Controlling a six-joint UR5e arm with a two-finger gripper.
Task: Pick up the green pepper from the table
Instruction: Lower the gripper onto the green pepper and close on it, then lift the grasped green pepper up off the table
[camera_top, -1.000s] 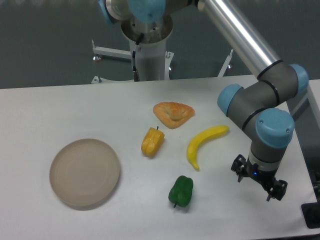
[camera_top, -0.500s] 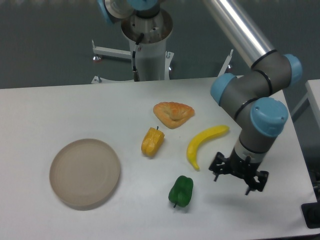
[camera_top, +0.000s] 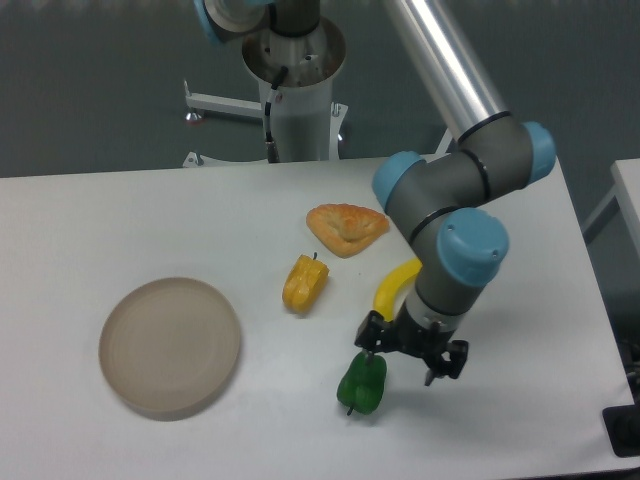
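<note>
Now the green pepper (camera_top: 362, 383) lies on the table (camera_top: 120, 215) — just below-left of the spread, empty jaws.

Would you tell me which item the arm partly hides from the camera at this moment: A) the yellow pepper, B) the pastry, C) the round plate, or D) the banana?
D: the arm's wrist covers the lower part of the banana, while the yellow pepper, the plate and the pastry are all in full view.
</note>
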